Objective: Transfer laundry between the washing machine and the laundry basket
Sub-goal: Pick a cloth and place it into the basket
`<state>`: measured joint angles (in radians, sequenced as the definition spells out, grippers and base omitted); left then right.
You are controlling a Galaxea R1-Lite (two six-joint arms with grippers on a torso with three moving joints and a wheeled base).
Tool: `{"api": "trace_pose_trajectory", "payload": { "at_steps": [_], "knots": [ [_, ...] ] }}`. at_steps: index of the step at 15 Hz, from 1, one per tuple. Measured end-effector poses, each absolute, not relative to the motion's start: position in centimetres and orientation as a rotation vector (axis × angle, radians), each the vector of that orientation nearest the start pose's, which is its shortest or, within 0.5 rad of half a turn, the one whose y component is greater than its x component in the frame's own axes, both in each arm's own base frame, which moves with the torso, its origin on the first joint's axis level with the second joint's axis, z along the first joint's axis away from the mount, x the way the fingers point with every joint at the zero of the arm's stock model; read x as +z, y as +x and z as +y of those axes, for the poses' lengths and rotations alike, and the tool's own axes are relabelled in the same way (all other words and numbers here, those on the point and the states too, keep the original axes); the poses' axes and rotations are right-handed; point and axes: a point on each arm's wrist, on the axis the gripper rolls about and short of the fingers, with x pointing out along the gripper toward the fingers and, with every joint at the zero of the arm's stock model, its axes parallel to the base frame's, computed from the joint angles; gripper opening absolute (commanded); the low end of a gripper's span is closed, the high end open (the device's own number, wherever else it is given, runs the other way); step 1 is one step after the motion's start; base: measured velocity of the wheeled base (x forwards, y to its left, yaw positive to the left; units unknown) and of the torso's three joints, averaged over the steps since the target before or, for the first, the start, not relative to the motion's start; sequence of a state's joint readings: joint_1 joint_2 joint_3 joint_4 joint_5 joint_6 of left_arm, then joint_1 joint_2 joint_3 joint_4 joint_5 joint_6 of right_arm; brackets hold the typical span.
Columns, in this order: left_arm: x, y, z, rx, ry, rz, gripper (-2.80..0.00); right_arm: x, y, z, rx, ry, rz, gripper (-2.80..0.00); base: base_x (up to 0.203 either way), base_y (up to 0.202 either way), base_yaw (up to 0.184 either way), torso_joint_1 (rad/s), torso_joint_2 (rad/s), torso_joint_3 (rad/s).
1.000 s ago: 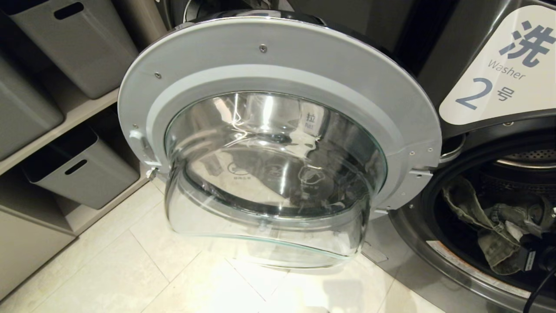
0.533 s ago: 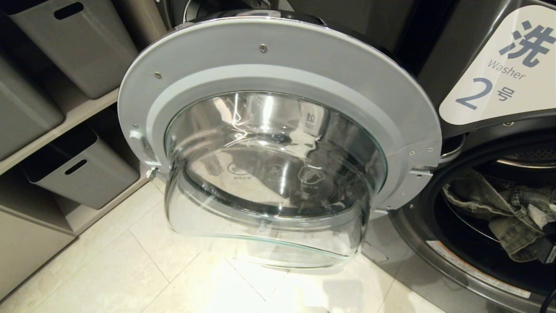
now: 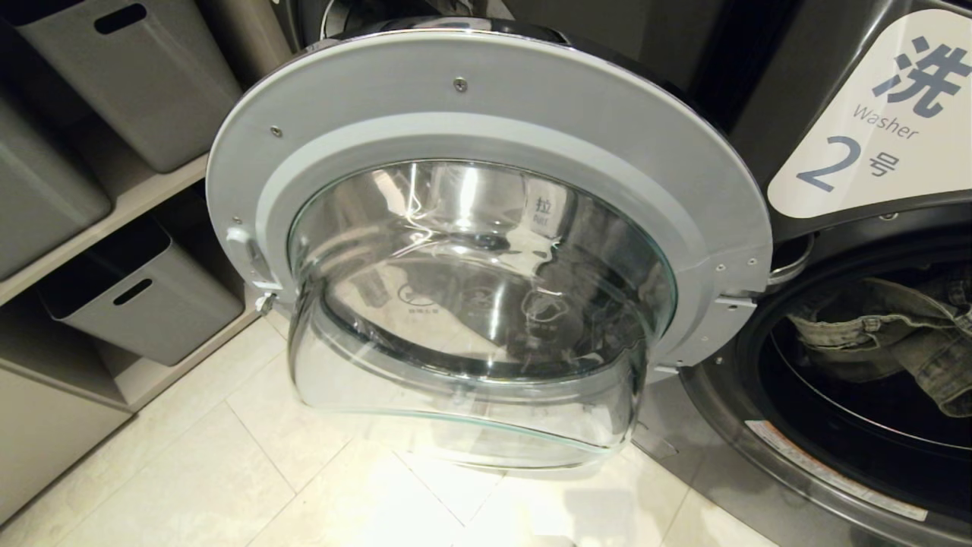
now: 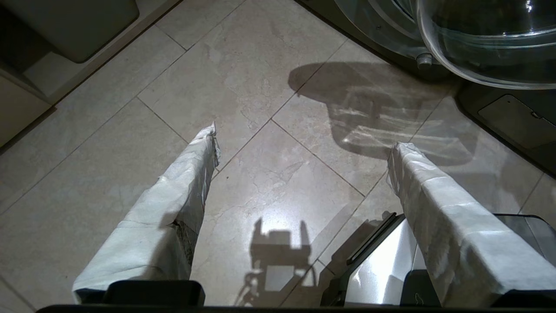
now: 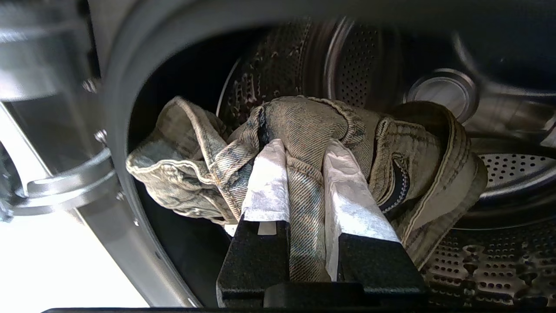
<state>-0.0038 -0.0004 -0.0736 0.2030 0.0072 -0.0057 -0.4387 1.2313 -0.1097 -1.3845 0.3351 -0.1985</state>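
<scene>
So at this point the right gripper had its paper-wrapped fingers pinched tight on a fold of the jeans, a faded greenish denim pair, bunched up and held off the drum floor just inside the mouth of the washing machine. In the head view you only saw the jeans at the far right edge, hanging in the dark opening; the arm itself wasn't visible there. The glass door stood swung wide open to the left of the opening, so the exit path looked free.

The left gripper was parked low over the tiled floor, fingers spread wide, holding nothing. Grey baskets stood on the shelves at the left of the head view, but I can't say where the drop-off was.

My take on doing this step well: the grip was only on one fold, and the rest of the denim trailed toward the door seal. I'd have pulled straight out through the middle of the opening and lifted enough that the loose leg cleared the rim instead of dragging or snagging on it. Denim is heavy, so going slowly mattered, or the fold could've slid out of the pinch.
</scene>
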Motion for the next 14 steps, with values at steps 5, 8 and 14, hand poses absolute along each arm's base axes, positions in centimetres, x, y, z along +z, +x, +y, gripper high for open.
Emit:
{"api": "trace_pose_trajectory", "payload": {
  "at_steps": [5,8,14],
  "knots": [
    [7.5,-3.0,0.0,0.002,-0.005,0.129,0.0,19.8,11.5,-4.6,-0.119,-0.264,-0.177,-2.8,0.0,0.0,0.0,0.0,0.0,0.0],
    [7.5,-3.0,0.0,0.004,-0.005,0.129,0.0,20.2,9.9,-4.0,-0.13,-0.233,-0.092,-2.8,0.0,0.0,0.0,0.0,0.0,0.0],
    [7.5,-3.0,0.0,0.003,-0.005,0.129,0.0,21.0,6.5,-4.0,-0.284,-0.144,0.11,-2.8,0.0,0.0,0.0,0.0,0.0,0.0]
  ]
}}
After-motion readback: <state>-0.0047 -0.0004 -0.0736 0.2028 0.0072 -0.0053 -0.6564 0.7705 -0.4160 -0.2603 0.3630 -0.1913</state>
